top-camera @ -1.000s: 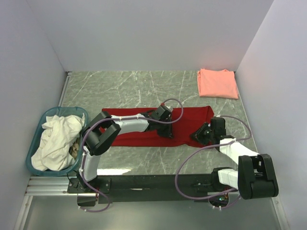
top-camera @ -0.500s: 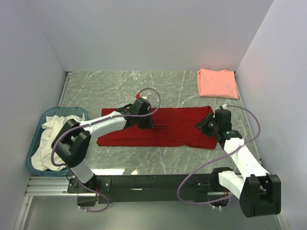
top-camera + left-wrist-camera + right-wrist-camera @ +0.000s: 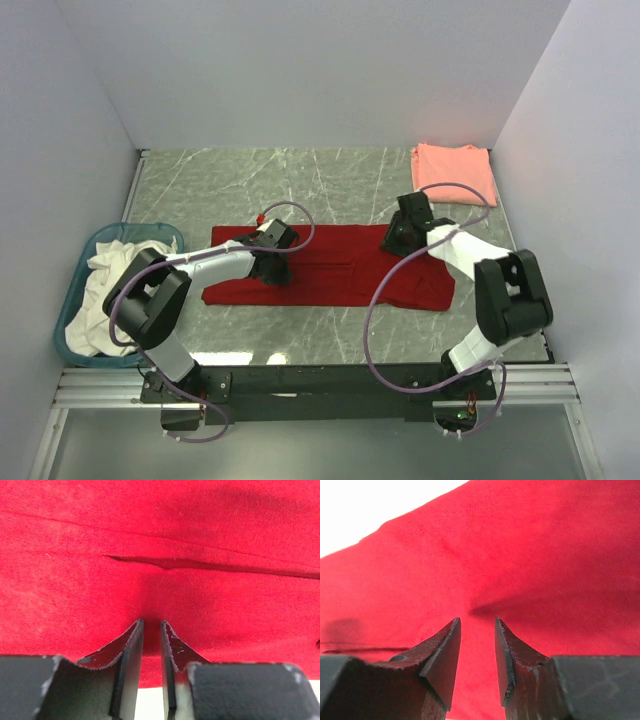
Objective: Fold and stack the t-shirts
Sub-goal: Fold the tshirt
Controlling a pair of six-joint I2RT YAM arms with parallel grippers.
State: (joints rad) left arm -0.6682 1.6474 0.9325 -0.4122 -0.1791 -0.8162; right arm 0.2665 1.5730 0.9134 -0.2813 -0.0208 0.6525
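A teal basket [image 3: 68,318] sits at the desk's edge, off the left end of the deep red t-shirt [image 3: 345,272], and it holds a heap of white cloth [image 3: 112,292] that rises above its rim.

The desk [image 3: 300,180] is a green, marble-veined top. Pale plain walls close it in beyond the red shirt and to either side of it. The red shirt lies spread lengthwise across the middle of the desk. The salmon-pink t-shirt [image 3: 455,172] lies folded in a neat rectangle in the far corner, beyond the red shirt's right end and apart from it.

From above, the left claw [image 3: 270,268] is down on the red shirt's left half and the right claw [image 3: 396,242] is at its far edge toward the right end, but the fingers cannot be made out there.

The wrist cameras show them. The left claw [image 3: 151,626] is all but closed, with only a slit between its fingers, holding nothing over flat red cloth just short of a long crease. The right claw [image 3: 477,625] is parted and empty above the red cloth, and a soft shadow lies on the cloth beyond its tips.
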